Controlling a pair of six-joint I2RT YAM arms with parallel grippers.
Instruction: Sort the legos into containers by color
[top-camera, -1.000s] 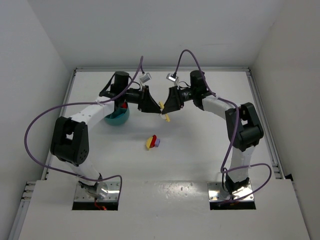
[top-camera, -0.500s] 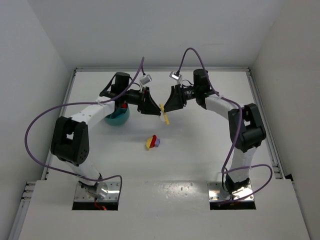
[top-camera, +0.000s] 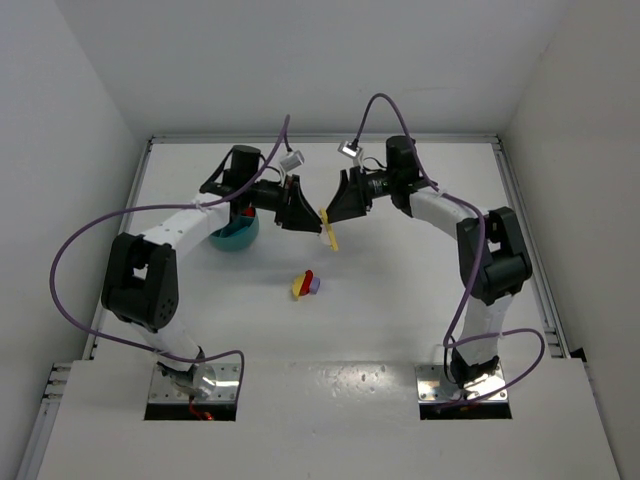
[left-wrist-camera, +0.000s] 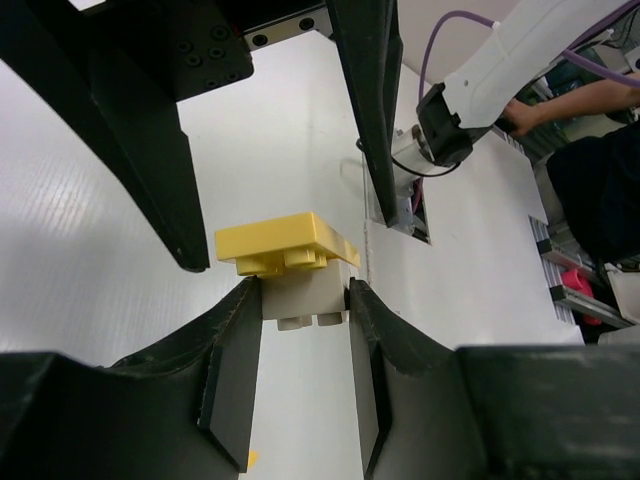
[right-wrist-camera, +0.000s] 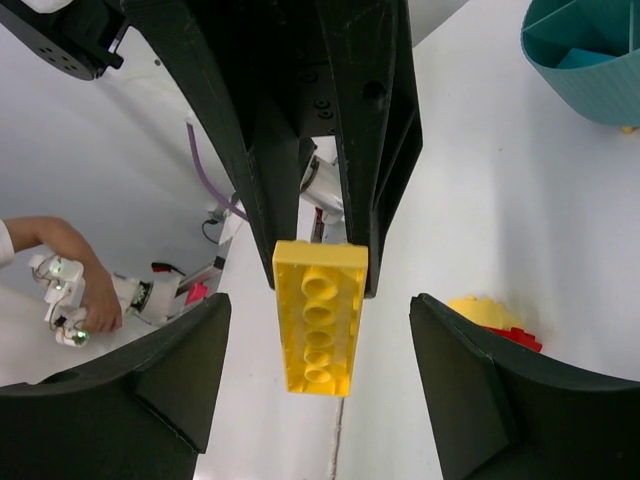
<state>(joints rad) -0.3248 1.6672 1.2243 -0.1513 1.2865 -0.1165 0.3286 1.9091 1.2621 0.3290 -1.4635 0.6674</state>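
Teal bowl at left on table, left gripper clenched on pale brick stuck to yellow bar, loose red, yellow and lilac legos nearer on table, right gripper released, jaws wide either side of bar, clear of it

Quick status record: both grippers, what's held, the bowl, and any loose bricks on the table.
left gripper: shut on pale block, with yellow bar stuck on it
right gripper: open, fingers apart on either side of yellow bar
bowl: teal, partly hidden by left arm
loose bricks: red, yellow, lilac cluster, mid-table
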